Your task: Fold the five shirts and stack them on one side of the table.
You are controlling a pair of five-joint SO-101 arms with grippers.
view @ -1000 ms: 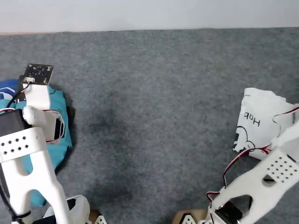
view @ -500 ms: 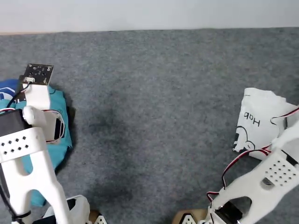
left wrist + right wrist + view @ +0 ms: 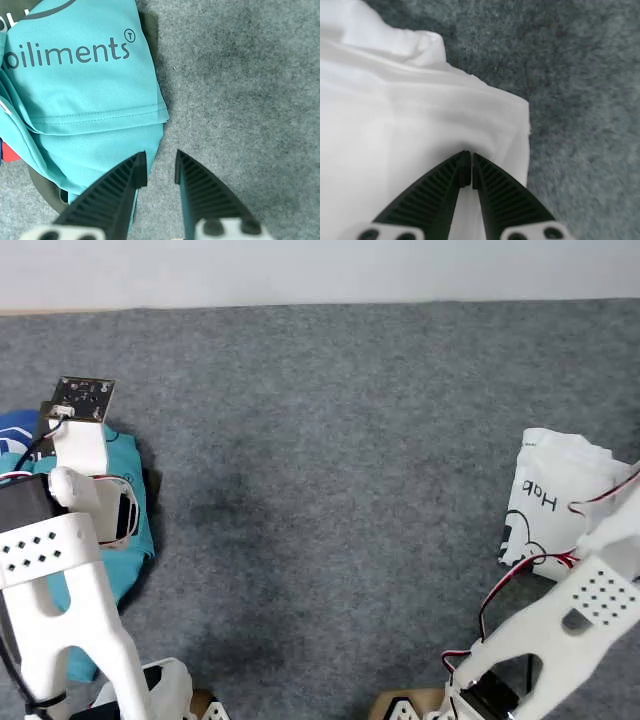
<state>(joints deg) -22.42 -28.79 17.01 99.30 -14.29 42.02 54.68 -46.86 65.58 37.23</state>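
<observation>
Dark lettering runs across the chest of the teal shirt (image 3: pixel 90 85), with a small ringed mark at its end. I leave the words unread, as I do the black print and drawn figure on the white shirt (image 3: pixel 555 490), where the letters run nearly level across the frame. In the high view the teal shirt (image 3: pixel 135 540) lies folded at the left edge of the grey table (image 3: pixel 330 440). Its long axis runs up and down the frame, and a blue shirt (image 3: pixel 15 425) peeks out beyond it at the far left. My left claw (image 3: pixel 159 160) hangs over that shirt's hemmed corner with its jaws a narrow gap apart, gripping nothing. One tip is above the teal cloth and the other above bare table. A dark cloth (image 3: pixel 47 192) shows under the teal one. The white shirt (image 3: pixel 395 110) lies rumpled at the right edge of the high view, with no clear long axis. My right claw (image 3: pixel 471 159) is closed to a sliver, its tips pinching a fold near the shirt's edge.
</observation>
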